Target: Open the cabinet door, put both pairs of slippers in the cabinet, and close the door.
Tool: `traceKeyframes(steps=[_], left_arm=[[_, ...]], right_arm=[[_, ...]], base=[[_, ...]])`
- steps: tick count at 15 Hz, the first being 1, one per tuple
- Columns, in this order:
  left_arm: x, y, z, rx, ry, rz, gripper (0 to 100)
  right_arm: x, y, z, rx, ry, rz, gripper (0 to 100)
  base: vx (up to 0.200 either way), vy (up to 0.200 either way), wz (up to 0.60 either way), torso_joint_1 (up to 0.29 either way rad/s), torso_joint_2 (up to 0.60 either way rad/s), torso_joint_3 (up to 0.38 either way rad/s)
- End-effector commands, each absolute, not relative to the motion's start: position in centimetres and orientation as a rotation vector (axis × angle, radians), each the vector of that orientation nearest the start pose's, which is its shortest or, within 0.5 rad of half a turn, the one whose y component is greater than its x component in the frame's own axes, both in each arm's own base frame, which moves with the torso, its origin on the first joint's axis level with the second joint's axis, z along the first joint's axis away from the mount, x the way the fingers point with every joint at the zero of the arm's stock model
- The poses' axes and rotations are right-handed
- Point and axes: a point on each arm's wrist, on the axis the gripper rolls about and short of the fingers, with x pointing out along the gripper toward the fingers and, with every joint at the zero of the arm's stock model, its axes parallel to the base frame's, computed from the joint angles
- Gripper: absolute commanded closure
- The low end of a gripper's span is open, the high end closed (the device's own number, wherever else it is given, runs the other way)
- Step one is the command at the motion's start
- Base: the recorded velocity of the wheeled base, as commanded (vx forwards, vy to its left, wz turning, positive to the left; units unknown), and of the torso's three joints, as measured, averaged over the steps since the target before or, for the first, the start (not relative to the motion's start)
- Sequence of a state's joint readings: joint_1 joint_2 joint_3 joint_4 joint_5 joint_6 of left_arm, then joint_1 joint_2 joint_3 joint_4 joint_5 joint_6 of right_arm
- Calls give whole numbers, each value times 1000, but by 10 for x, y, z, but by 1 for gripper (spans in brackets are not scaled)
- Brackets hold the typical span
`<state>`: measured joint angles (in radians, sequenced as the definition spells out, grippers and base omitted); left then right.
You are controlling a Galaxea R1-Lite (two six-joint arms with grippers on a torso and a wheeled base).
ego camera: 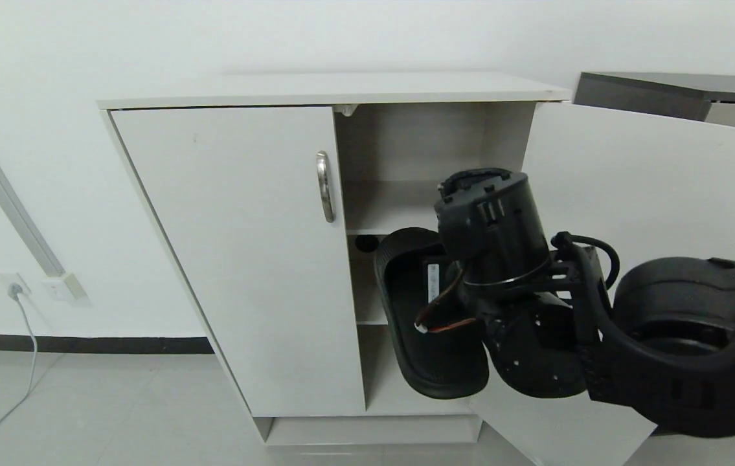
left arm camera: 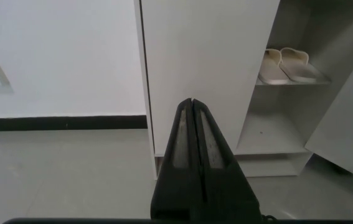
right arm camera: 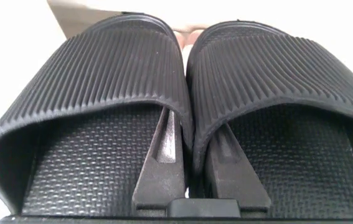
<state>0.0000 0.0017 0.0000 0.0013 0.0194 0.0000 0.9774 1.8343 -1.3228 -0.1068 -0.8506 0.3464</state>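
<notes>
The white cabinet (ego camera: 225, 259) has its left door closed and its right door (ego camera: 652, 188) swung wide open. A pair of black ribbed slippers (ego camera: 425, 317) hangs side by side in front of the open lower compartment. My right gripper (right arm camera: 195, 121) is shut on them, with one finger inside each slipper pinching the two touching side walls. A pair of beige slippers (left arm camera: 288, 65) lies on a shelf inside the cabinet. My left gripper (left arm camera: 192, 102) is shut and holds nothing, well above the floor some way in front of the cabinet.
A metal handle (ego camera: 324, 186) sits on the closed left door. A wall socket with a cable (ego camera: 14, 288) is at the far left. A dark-topped unit (ego camera: 678, 90) stands behind the open door. Bare tiled floor (left arm camera: 64, 168) lies in front.
</notes>
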Motion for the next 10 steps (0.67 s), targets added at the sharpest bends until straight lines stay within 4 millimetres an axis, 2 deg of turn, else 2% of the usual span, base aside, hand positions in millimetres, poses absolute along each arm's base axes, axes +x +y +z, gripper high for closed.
traceKeyframes(steps=[1, 10], left_arm=[[-23, 0, 75, 0, 5, 20, 100], [-23, 0, 75, 0, 3, 21, 100]], right_arm=[[223, 300, 233, 45, 265, 65, 100], [227, 306, 230, 42, 266, 66, 100]], base=[[0, 0, 0, 0, 0, 0], [0, 0, 0, 0, 0, 0]])
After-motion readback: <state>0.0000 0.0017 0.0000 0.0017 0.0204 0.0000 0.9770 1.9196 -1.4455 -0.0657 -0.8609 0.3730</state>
